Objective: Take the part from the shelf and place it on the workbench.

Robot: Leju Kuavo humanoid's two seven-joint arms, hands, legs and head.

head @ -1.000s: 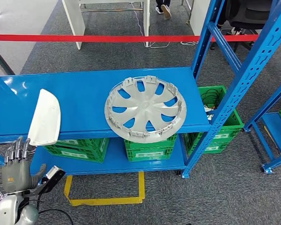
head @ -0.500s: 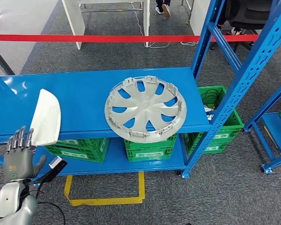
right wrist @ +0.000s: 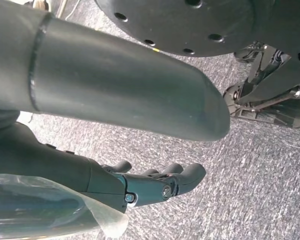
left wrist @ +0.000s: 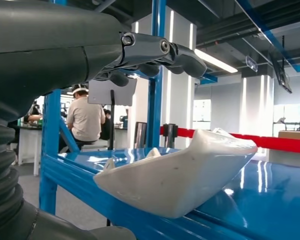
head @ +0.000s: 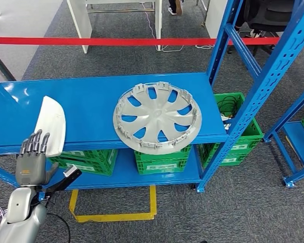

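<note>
Left hand (head: 31, 163) upright, fingers spread, empty, just below white part (head: 51, 126) on shelf (head: 89, 109) edge.

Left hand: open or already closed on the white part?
Open. The left hand has its fingers spread just short of the white part, which lies untouched on the shelf.

One white curved part (head: 50, 126), one silver wheel cover (head: 157, 117), one blue shelf (head: 93, 104), and four green crates (head: 84, 161).

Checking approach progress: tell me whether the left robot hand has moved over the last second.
Yes. The left robot hand has risen and shifted right toward the white curved plastic part on the blue metal shelf.
</note>
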